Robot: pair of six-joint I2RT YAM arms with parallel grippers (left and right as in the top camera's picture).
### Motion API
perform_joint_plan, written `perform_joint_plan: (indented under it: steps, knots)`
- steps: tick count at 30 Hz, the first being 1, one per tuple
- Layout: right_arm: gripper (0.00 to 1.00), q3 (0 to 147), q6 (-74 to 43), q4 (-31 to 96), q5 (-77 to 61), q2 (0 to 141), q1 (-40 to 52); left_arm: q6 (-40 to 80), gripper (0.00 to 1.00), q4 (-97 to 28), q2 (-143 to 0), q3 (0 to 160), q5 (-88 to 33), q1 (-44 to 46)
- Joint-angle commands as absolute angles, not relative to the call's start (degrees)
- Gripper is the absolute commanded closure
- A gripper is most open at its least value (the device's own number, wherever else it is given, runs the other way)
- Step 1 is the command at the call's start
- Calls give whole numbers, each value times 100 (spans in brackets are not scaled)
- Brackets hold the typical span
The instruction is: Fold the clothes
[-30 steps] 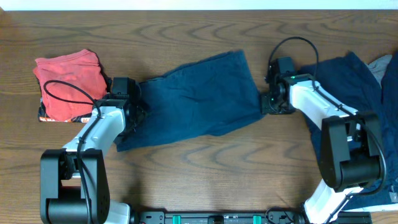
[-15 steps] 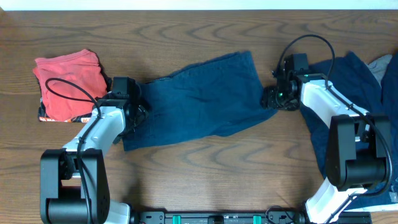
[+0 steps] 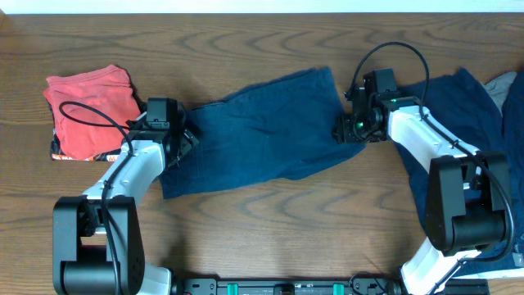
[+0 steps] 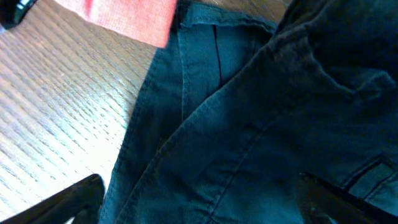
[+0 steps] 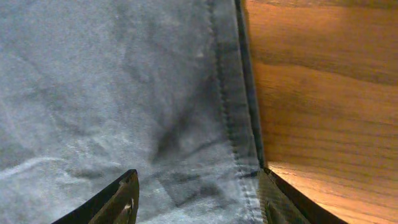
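One of the clothes, a dark navy garment (image 3: pixel 258 131), lies spread flat across the middle of the table. My left gripper (image 3: pixel 178 144) is open over its left end; the left wrist view shows seams and folds of the cloth (image 4: pixel 249 106) between the spread fingers (image 4: pixel 205 211). My right gripper (image 3: pixel 347 131) is open over the garment's right edge; the right wrist view shows the stitched hem (image 5: pixel 233 118) between the spread fingers (image 5: pixel 199 202). A second navy garment (image 3: pixel 458 106) lies crumpled at the right, partly under the right arm.
A folded red cloth (image 3: pixel 90 106) lies at the far left on a darker item, and its edge shows in the left wrist view (image 4: pixel 124 15). A grey cloth (image 3: pixel 509 82) sits at the right edge. Bare wooden table (image 3: pixel 270 229) lies in front.
The garment's right edge shifted right and stretched out. My right gripper went up and right, then came back a little left over the hem. My left gripper barely moved.
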State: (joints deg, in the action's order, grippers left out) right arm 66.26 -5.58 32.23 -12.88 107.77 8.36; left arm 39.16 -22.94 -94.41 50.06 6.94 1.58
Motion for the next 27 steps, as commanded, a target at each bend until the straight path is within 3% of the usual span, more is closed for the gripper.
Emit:
perform_joint_plan:
  steps: [1, 4, 8, 10, 11, 12, 13, 14, 20, 27]
  knots:
    - [41, 6700, -489, 3267, -1173, 10639, 823, 3857, 18, -2327, -9437, 4958, 458, 130]
    - [42, 6702, -491, 3301, -1177, 10639, 779, 3857, 36, -2324, -9437, 4958, 185, 132]
    - [42, 6702, -491, 3334, -1177, 10639, 768, 3828, 68, -2359, -9437, 4956, 91, 137]
    - [42, 6702, -491, 3365, -1177, 10639, 768, 3693, 71, -2414, -9437, 4956, 89, 134]
    - [42, 6702, -491, 3378, -1179, 10639, 768, 3544, 70, -2432, -9437, 4956, 95, 134]
    - [42, 6702, -489, 3387, -1177, 10639, 768, 3398, 50, -2432, -9437, 4956, 106, 134]
    - [41, 6702, -489, 3395, -1177, 10639, 768, 3190, 23, -2429, -9435, 4956, 108, 130]
    - [41, 6702, -489, 3402, -1177, 10639, 768, 3033, 4, -2429, -9428, 4960, 128, 119]
    - [41, 6702, -489, 3409, -1177, 10639, 768, 2788, 2, -2587, -9314, 4967, 832, -49]
    - [41, 6702, -491, 3422, -1177, 10639, 768, 2834, 0, -2571, -9601, 4812, 353, -95]
